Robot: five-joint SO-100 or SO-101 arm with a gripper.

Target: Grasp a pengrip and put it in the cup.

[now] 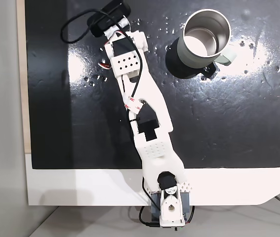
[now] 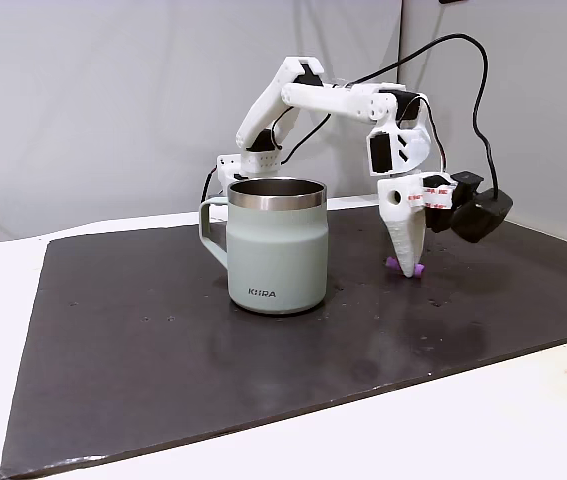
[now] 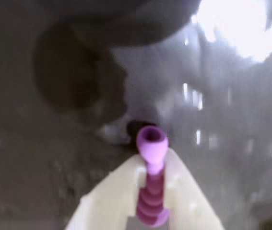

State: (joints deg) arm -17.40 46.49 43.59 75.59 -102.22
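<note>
The pengrip (image 3: pixel 150 140), a small purple ribbed tube, stands clamped between my two white fingers in the wrist view, its flared end poking past the tips. My gripper (image 3: pixel 152 160) is shut on it. In a fixed view the gripper (image 2: pixel 406 262) points straight down at the black mat, with bits of the purple pengrip (image 2: pixel 417 270) showing at its tip, right of the cup (image 2: pixel 275 250). I cannot tell whether the tube touches the mat or hangs just above it. The cup (image 1: pixel 191 57), steel inside and pale grey-green outside, stands upright at the mat's far right, well apart from the gripper.
A black mat (image 1: pixel 228 123) covers most of the white table (image 1: pixel 80 187). A black camera (image 2: pixel 481 210) with a looping cable (image 1: pixel 70 29) rides beside the wrist. The arm's base (image 1: pixel 169 202) sits at the table's near edge. Open mat lies between gripper and cup.
</note>
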